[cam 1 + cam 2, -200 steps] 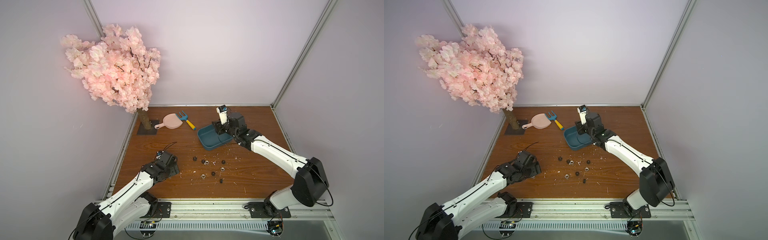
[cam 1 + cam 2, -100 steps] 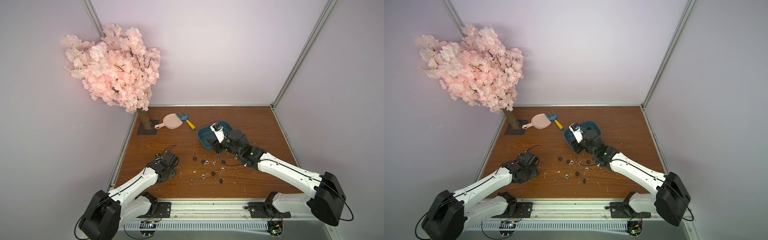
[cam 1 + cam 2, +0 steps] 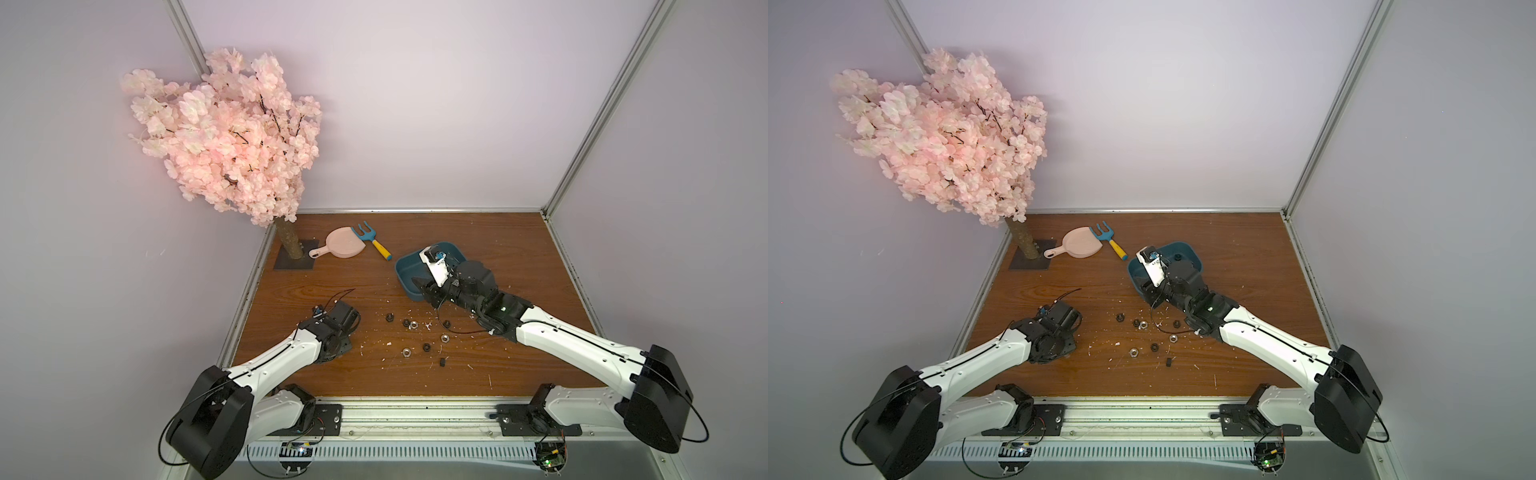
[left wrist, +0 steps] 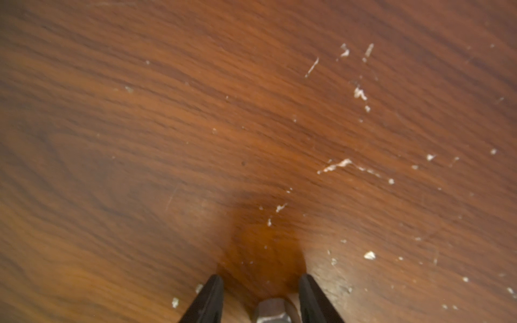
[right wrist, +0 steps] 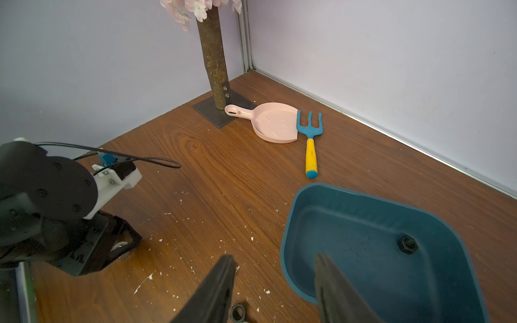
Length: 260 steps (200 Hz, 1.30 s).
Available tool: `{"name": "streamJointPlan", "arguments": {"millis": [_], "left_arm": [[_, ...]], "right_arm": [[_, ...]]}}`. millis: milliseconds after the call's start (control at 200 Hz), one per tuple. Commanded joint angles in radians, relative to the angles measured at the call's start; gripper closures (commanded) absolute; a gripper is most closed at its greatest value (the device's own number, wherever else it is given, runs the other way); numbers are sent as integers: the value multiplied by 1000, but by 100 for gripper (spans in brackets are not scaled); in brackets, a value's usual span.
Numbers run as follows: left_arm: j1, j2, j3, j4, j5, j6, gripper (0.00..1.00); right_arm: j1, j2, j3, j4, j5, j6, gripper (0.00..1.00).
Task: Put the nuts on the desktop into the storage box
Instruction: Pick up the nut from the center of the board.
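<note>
The desktop [image 3: 498,257] carried the storage box [image 5: 363,223], a black nut [image 5: 407,244] inside. The right gripper [image 5: 274,256] hung spread, empty, astride its rim. The left gripper [image 4: 259,276] stood spread around a grey nut [image 4: 270,311]; other nuts [image 3: 406,352] lay loose between the arms

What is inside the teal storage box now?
One black nut lies on the floor of the storage box; the rest that shows is bare. The right gripper covers the near part, so nuts there cannot be ruled out.
</note>
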Motion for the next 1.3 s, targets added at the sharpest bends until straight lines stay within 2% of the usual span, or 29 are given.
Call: {"name": "streamJointPlan", "arguments": {"millis": [0,365,721,901,1181,1296], "left_arm": [[10,60,-42,40,160,-15,53],[-3,42,-82,40,250,-18,54],[-90,23,-88,36,308,-73,54],[-89,2,-100,26,263,-72,55],[-102,65,-61,10,280,5,55],[-125,90,-17,-41,240,40,54]], "right_arm": [[6,-41,26,47,24,15,48],[6,-49,17,54,40,26,48],[6,-50,19,52,37,34,48],[6,-57,5,62,42,38,48],[7,-63,8,48,54,42,48],[7,-69,7,38,62,40,48]]}}
